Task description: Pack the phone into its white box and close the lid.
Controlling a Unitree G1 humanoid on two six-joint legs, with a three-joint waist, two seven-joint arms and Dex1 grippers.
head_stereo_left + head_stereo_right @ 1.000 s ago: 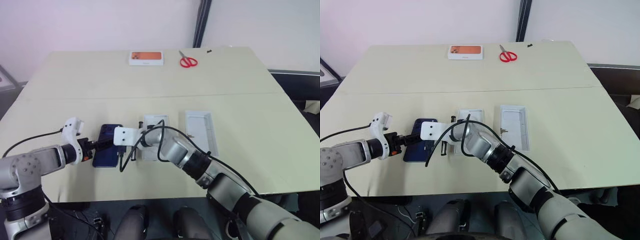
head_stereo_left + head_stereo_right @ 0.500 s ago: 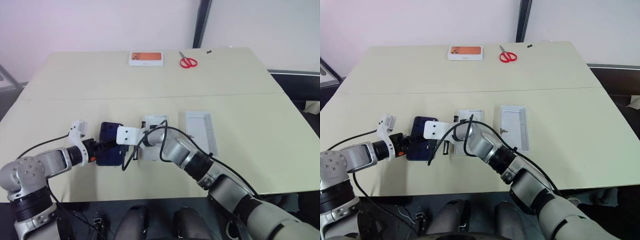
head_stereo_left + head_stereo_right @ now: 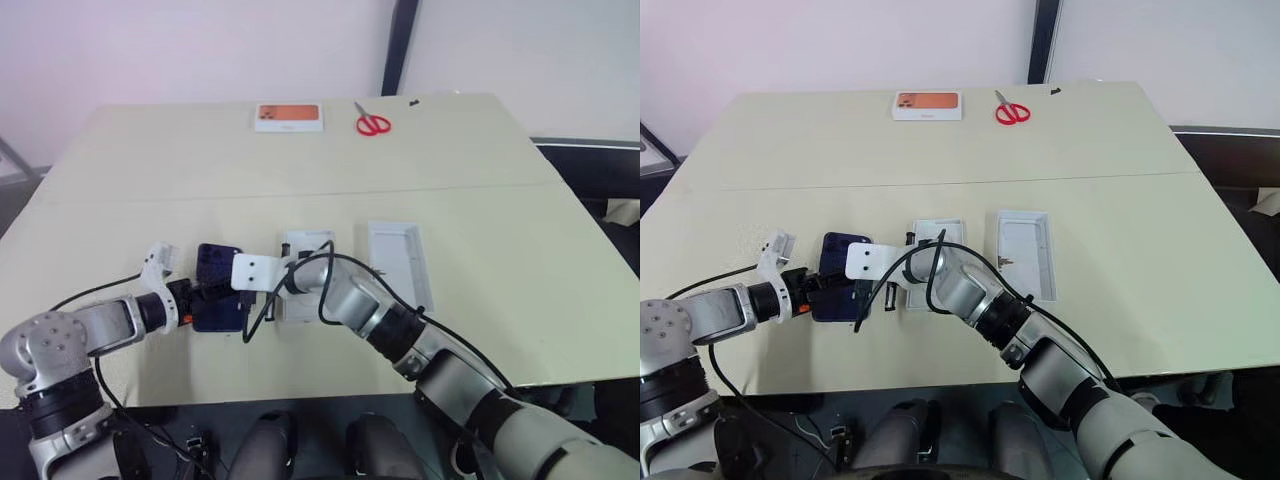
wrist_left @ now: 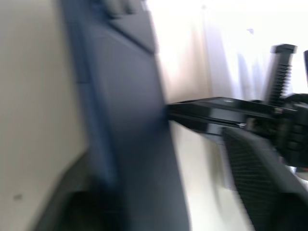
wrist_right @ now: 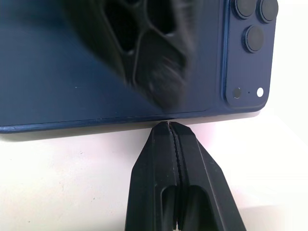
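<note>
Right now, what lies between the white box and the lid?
Bare table between the box and the lid, seen from the head views.

The navy phone is tilting up off the table, left of the open white box; the lid is lying inside-up beyond.

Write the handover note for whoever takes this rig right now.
Left gripper: jaws open, straddling the phone's left edge, not clamped.
Right gripper: jaws shut, tips against the phone's right edge.
Phone is tilted up off the table, unboxed. Box and lid are the near tray and far tray to its right, both open side up; cannot tell which is which.
Done: nothing packed. To do: phone into box, lid on.
</note>
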